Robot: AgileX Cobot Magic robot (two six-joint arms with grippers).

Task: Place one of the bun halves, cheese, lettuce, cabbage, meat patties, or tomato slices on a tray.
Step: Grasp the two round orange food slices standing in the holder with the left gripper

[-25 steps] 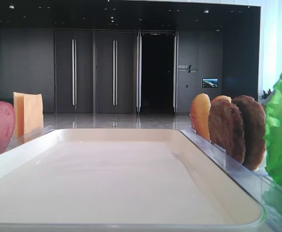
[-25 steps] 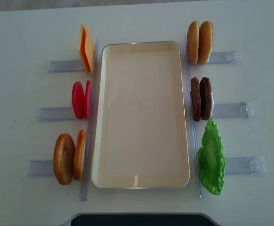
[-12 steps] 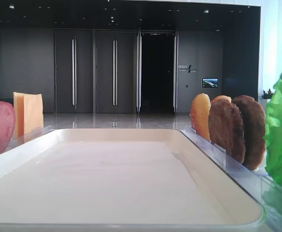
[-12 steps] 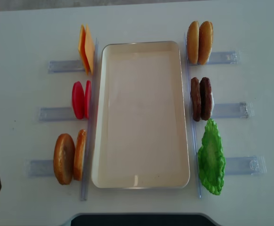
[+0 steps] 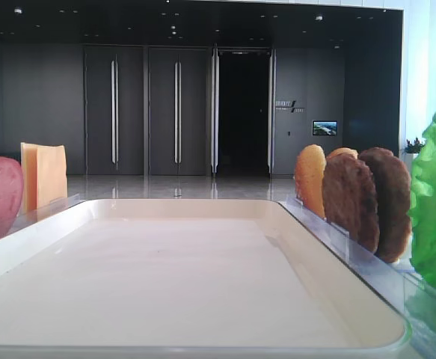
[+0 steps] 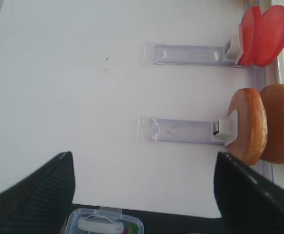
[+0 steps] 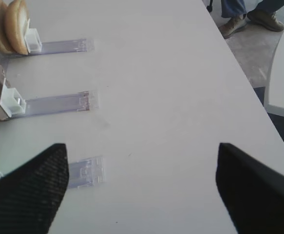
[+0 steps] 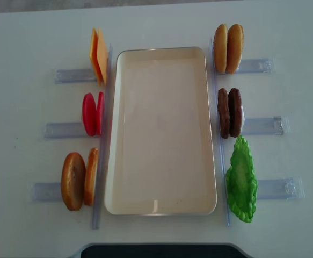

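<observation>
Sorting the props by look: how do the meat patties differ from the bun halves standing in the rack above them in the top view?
The meat patties are dark brown; the bun halves are golden-orange. The low view shows the patties rough and grainy, the bun half there smoother. The patties stand in the middle rack on the right, the bun halves in the far one. Both pairs are round discs standing on edge beside the tray.

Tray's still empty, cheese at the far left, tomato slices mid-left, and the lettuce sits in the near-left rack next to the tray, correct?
Not quite. The near-left rack holds bun halves; the lettuce is near-right, as the overhead view shows. The tray is empty, with cheese far-left and tomato slices mid-left.
</observation>
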